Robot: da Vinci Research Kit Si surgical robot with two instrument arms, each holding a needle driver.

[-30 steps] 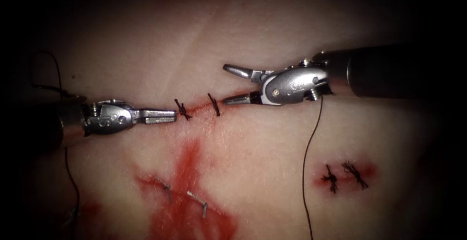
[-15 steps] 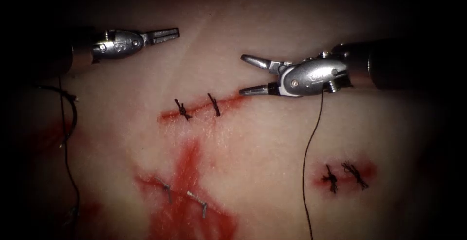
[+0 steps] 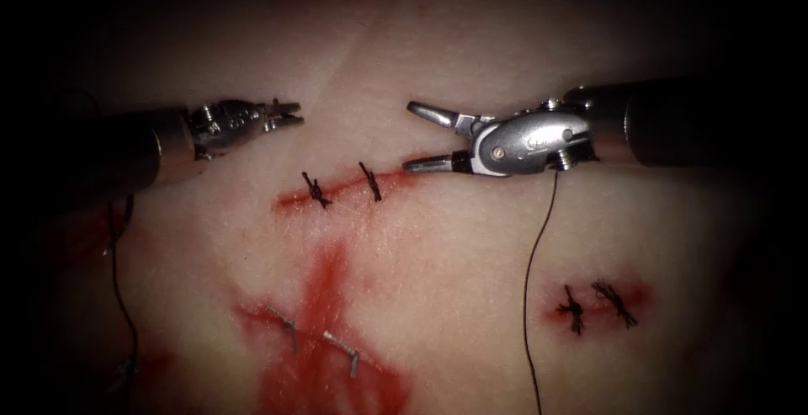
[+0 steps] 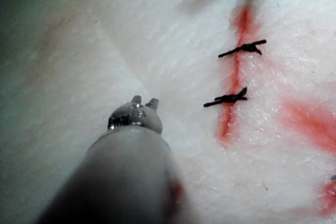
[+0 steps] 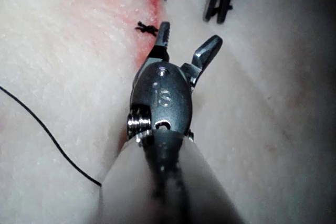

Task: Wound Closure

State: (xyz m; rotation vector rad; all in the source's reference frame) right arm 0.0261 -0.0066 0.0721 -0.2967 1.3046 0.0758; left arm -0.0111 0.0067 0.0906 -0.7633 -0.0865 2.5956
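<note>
Tools parked either side of a cut (image 3: pixel 341 186) carrying two knotted stitches (image 3: pixel 316 189).

Your right end effector (image 3: pixel 414 137) stands wide, holding nothing, its lower jaw just above the cut's right end, likely placed to work there. Your left end effector (image 3: pixel 290 112) hangs above and left of the cut, jaws narrow, nearly closed, holding a small dark scrap of thread. No needle is visible to you. A loose thread (image 3: pixel 532 284) trails down the tissue (image 3: pixel 471 247) from under the right tool; red fluid (image 3: pixel 324 331) pools below.

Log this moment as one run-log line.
left end effector: holds a small scrap of thread | right end effector: open, empty, at cut's right end | cut: two stitches | needle: not located | thread: lies right of cut
</note>
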